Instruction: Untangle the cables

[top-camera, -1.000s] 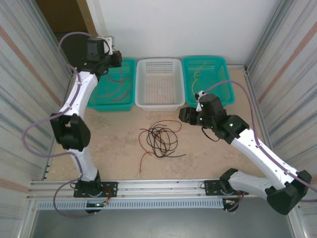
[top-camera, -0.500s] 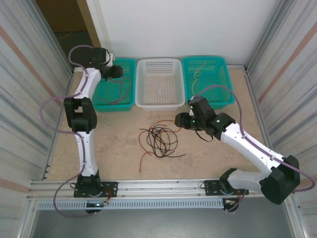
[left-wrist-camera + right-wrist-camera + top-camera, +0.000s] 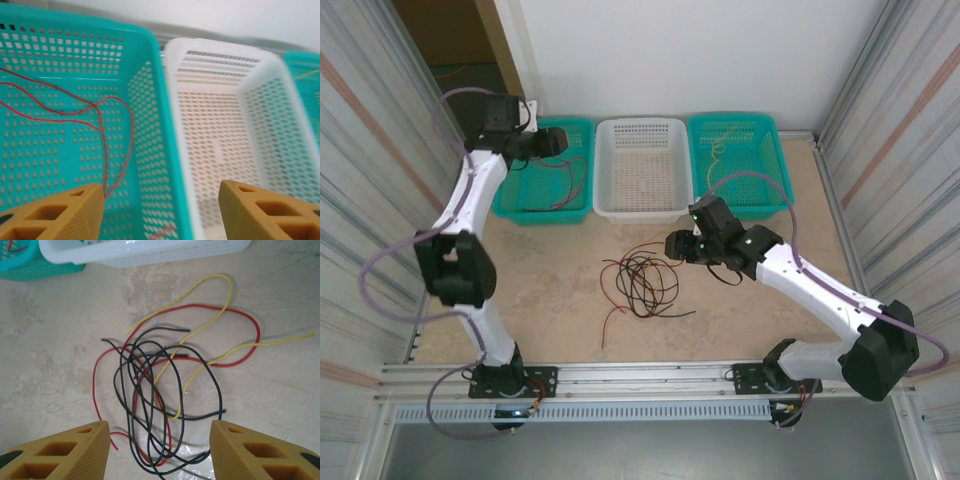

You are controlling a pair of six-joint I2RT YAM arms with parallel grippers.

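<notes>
1. Left hand (image 3: 162, 215) is open, nothing between the fingers (image 3: 55, 215). It hangs over the right part of the left teal basket (image 3: 545, 214), by the wall next to the white basket (image 3: 640, 175).
2. Right hand (image 3: 160, 450) is open too and grips nothing. It sits above the far right edge of the tangle, not touching it.
3. Table (image 3: 540, 290): beige, carries everything. The three baskets stand in a row along its far edge.
4. White basket is in the middle, with bare mesh inside.
5. Left teal basket holds a loose red wire (image 3: 100, 107) curving over its floor.
6. Right teal basket (image 3: 775, 160) holds a thin yellow wire (image 3: 720, 150).
7. The cables (image 3: 642, 280) lie in a tangle mid-table, just in front of the white basket and apart from it, left of the right hand in the top view.
8. In the tangle, black strands (image 3: 165, 329) loop over each other at the core.
9. A red strand (image 3: 200, 305) arcs wide to the right and crosses the black loops.
10. A yellow strand (image 3: 220, 275) bends at the far side, nearest the white basket, and runs down through the core.
</notes>
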